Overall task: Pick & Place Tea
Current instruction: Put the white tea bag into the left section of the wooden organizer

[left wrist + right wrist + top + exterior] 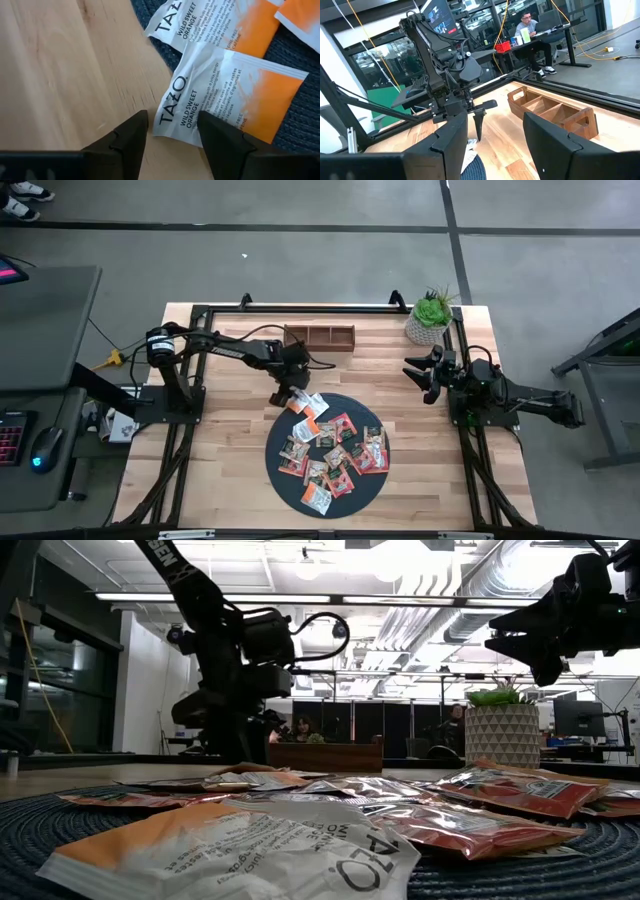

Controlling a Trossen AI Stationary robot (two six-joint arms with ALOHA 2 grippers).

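Wooden table (230,470), light planks inside a dark frame. Dark round mat (372,482) at the near middle, heaped with the tea (333,452): flat sachets in white, orange and red, overlapping one another, a few spilling over the mat's far left edge. Wooden tray (319,336) with compartments near the far edge, well apart from the mat. Potted plant (430,318) at the far right corner. Left gripper (282,395) low above the mat's far left edge, fingers parted to a moderate gap, holding nothing; straddling the white end of one white-and-orange sachet (225,95) that lies half on wood, half on the mat. Whether touching, cannot tell. Right gripper (426,376) raised above bare wood near the right edge, just beside the plant, fingers part open, empty.
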